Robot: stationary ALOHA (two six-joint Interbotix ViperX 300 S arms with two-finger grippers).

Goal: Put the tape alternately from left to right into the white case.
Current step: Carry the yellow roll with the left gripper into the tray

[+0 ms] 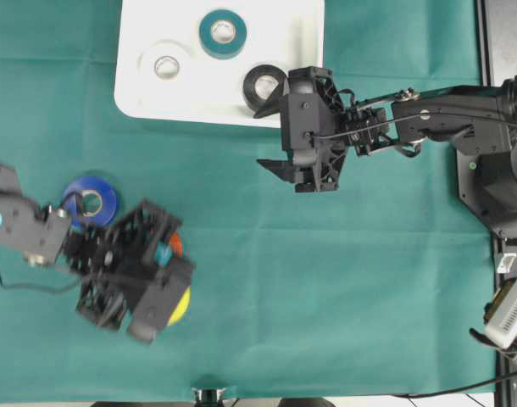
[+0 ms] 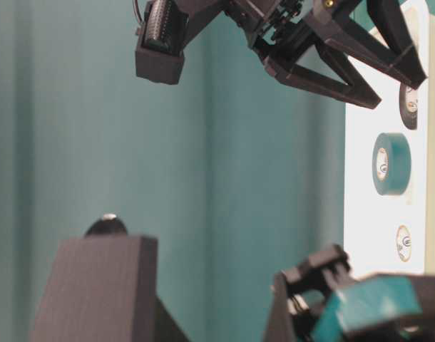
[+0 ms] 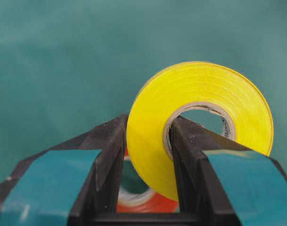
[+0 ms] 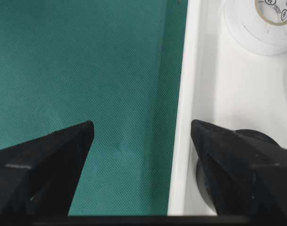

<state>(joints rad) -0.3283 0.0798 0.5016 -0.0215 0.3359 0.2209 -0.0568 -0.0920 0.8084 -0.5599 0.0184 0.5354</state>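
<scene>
Gripping glossy yellow tape roll [image 3: 200, 122] through its pale core, left end effector [image 3: 148, 141], right end effector [image 4: 141, 136] wide open, empty

Both arms are made of black parts with an open, ribbed frame around each gripper. The left gripper [image 1: 175, 292] has teal tape on the outer faces of its two black fingers [image 3: 108, 155], and a thin black cable runs along its wrist. The right gripper [image 1: 274, 136] has plain black, pointed fingers [image 4: 59, 155]. Small screws and a black cable show on the right arm [image 1: 445, 114].
</scene>
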